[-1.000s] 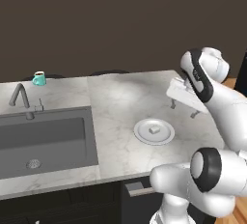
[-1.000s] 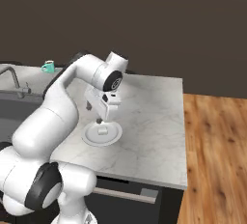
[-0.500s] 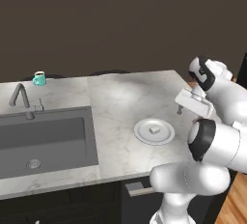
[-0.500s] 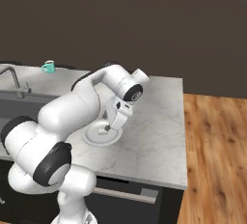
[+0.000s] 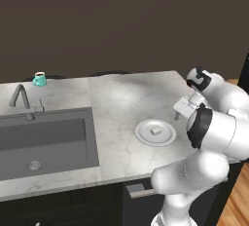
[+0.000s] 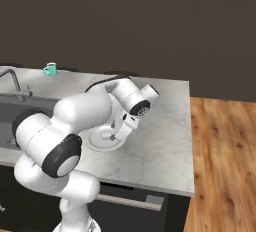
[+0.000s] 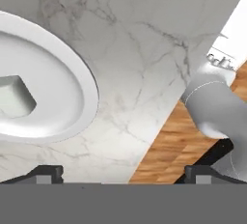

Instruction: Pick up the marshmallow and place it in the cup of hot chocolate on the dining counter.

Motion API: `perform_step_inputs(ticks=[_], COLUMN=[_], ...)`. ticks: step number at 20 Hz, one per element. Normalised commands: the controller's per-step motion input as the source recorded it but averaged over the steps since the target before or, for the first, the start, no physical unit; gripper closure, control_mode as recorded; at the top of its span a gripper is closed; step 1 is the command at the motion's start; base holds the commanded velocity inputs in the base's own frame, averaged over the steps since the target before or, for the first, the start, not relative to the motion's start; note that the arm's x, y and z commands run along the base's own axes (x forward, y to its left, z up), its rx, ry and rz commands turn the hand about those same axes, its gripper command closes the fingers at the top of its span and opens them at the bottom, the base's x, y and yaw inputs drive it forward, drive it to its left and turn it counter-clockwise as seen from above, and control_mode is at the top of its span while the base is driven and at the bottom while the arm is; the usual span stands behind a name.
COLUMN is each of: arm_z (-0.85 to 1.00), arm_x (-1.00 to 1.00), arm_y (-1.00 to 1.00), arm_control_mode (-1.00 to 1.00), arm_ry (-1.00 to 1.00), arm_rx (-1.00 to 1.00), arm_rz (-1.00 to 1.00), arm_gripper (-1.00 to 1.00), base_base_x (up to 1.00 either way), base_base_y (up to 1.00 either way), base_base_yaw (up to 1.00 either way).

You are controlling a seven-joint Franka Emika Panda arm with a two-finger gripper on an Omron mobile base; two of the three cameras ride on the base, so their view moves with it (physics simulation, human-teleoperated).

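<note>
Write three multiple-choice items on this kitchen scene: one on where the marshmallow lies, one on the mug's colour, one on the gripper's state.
1. Where is the marshmallow?
A. In the sink
B. On the round white plate
C. Inside the mug

2. What colour is the cup of hot chocolate?
A. Teal
B. Red
C. Yellow

3. How does the gripper stand?
A. Shut on the marshmallow
B. Shut on the mug's handle
C. Open, holding nothing

Key:
1 B: the small white cube sits near the plate's middle on the dining counter.
2 A: the mug by the faucet is teal with dark liquid inside.
3 C: in the hand view the two fingertips stand far apart over bare marble beside the plate.
</note>
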Motion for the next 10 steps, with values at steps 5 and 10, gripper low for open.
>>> perform_step_inputs(ticks=[5, 10], arm_z=[-0.28, -0.27], arm_x=[0.23, 0.28], arm_y=[-0.03, 0.0], arm_control_mode=[-1.0, -1.0], arm_ry=[-0.01, -0.02], arm_rx=[0.01, 0.0], arm_rz=[0.16, 0.07], arm_gripper=[-1.0, -1.0], base_base_x=[0.0, 0.0], base_base_y=[0.0, 0.0], base_base_yaw=[0.0, 0.0])
